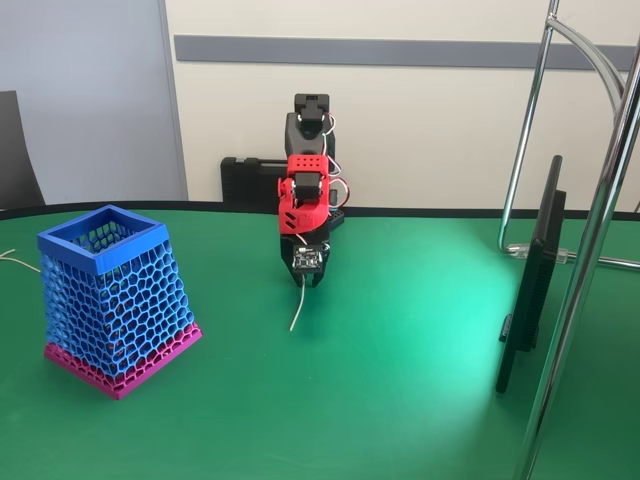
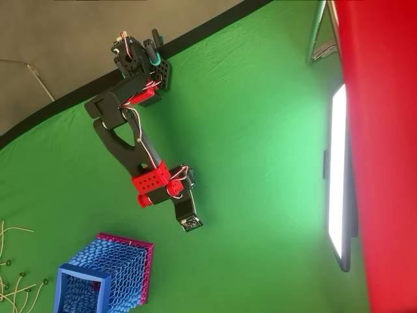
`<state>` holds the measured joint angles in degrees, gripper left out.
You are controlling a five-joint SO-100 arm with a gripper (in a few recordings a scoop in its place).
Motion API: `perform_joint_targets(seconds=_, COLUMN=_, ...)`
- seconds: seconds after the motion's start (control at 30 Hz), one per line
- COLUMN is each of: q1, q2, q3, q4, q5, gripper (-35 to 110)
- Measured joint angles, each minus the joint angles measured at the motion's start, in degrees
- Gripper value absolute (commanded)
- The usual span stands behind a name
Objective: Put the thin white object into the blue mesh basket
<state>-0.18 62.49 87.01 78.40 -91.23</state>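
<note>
1. At the centre of the fixed view, a red and black robot arm folds forward, its gripper [image 1: 305,272] pointing straight down over a green table [image 1: 400,380].
2. The fingers appear partly open around the top of a thin white stick [image 1: 298,306], which hangs down with its lower tip near or on the table.
3. A blue mesh basket [image 1: 112,296] stands at the left of the frame, well apart from the stick.
4. To do this well, lift until the stick's tip clears the rim, swing across, centre over the opening, then release.
5. In the overhead view, the arm reaches diagonally from upper left toward the centre.
</note>
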Motion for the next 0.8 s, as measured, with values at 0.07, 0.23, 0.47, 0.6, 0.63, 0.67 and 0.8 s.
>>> perform_joint_targets(seconds=0.07, q1=-0.2, q2=0.8, q3=1.6, q4=-0.4, q5=-0.1, gripper=15)
perform_joint_targets(seconds=0.23, q1=-1.1, q2=2.0, q3=3.8, q4=-0.4, q5=-0.1, gripper=14)
perform_joint_targets(seconds=0.47, q1=-1.1, q2=2.4, q3=4.5, q4=-0.4, q5=-0.1, gripper=8)
perform_joint_targets(seconds=0.6, q1=-1.1, q2=2.5, q3=4.6, q4=-0.4, q5=-0.1, gripper=7)
perform_joint_targets(seconds=0.63, q1=-1.1, q2=2.5, q3=4.6, q4=-0.4, q5=-0.1, gripper=6)
perform_joint_targets(seconds=0.67, q1=-1.1, q2=2.5, q3=4.7, q4=-0.4, q5=-0.1, gripper=5)
perform_joint_targets(seconds=0.8, q1=-1.1, q2=2.5, q3=4.7, q4=-0.4, q5=0.3, gripper=3)
